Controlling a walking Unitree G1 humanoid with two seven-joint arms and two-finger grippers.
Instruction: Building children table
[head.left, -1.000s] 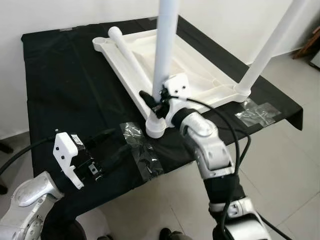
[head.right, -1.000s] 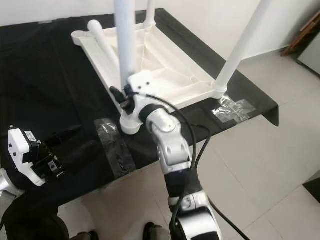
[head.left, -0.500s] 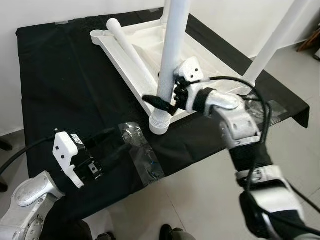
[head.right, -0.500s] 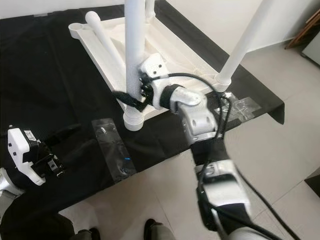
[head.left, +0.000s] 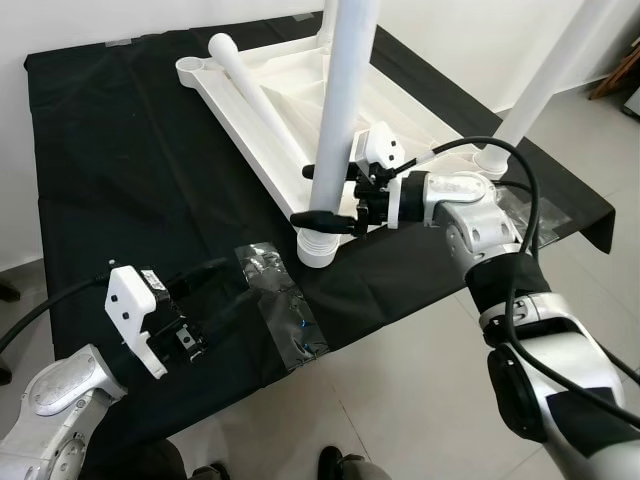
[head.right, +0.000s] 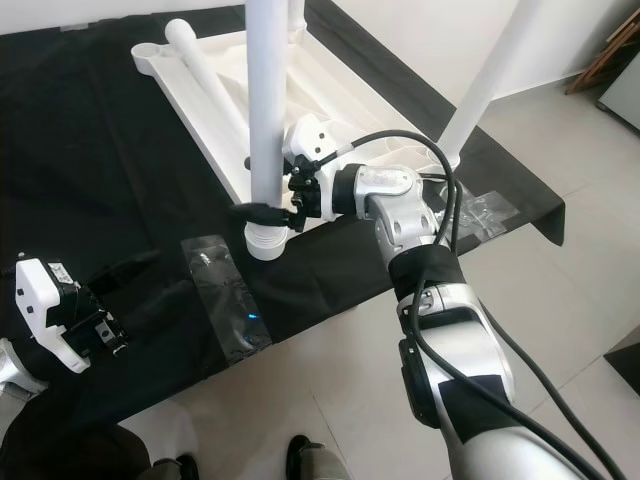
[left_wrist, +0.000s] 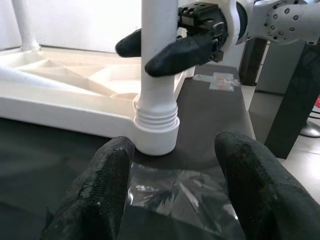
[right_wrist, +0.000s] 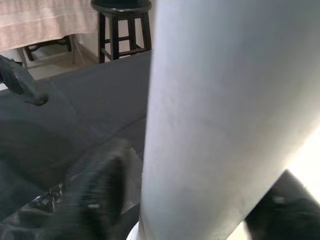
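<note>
I have the right tool (head.left: 318, 195) open around the near white table leg (head.left: 340, 110), its two black fingers (left_wrist: 172, 52) on either side of the leg just above the threaded collar. That leg stands upright in the corner socket (head.left: 317, 250) of the upturned white children's tabletop (head.left: 290, 110), which lies on the black-clothed desk (head.left: 120, 150). Beyond the right tool, a second leg (head.left: 545, 85) stands upright in another corner, and a loose leg (head.left: 255, 105) lies along the tabletop's edge on the far side of the near one.

My left tool (left_wrist: 172, 195) is held above the desk with its fingers spread open, holding nothing, pointed at the socket. Between that tool and the socket lies a clear plastic bag (head.left: 283, 308). Another clear bag (head.right: 478, 212) lies near the desk edge beyond the right arm.
</note>
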